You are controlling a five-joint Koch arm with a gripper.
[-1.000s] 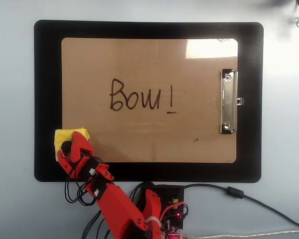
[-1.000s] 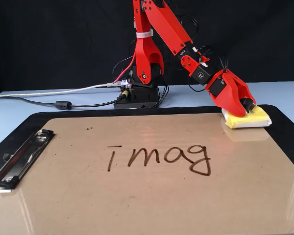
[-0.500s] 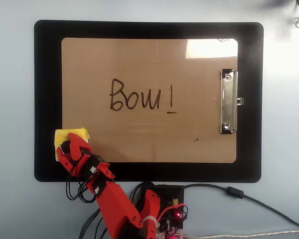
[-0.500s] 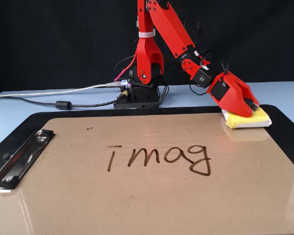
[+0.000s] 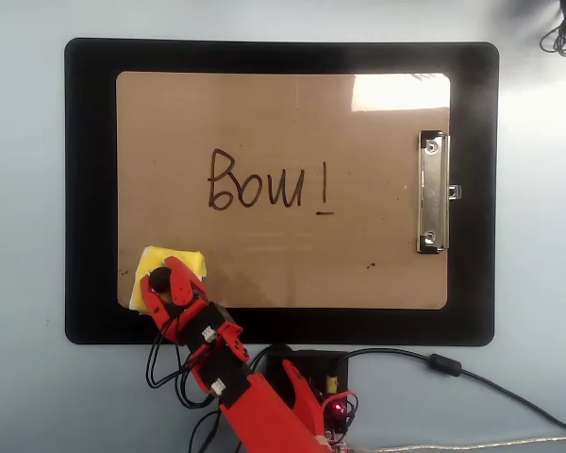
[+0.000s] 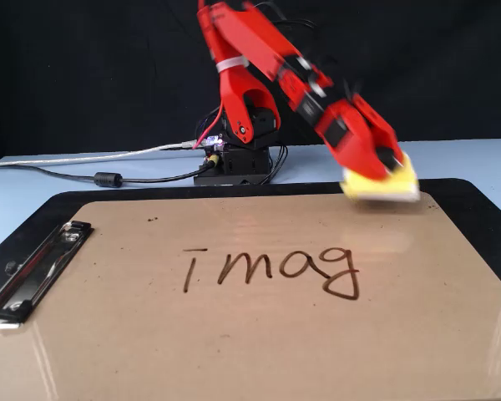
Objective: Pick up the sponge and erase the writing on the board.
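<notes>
So the red gripper point(image 6: 382, 171) is clamping the small yellow foam sponge point(image 6: 382, 185) off the tan clipboard board point(image 5: 283, 274), probably carrying it toward the brown marker writing point(image 5: 269, 181).

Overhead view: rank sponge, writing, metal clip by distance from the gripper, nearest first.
From the gripper:
1. Sponge, right at the gripper, board's lower-left corner.
2. Writing, mid-board, up and right.
3. Metal clip, on the board's right edge.
</notes>
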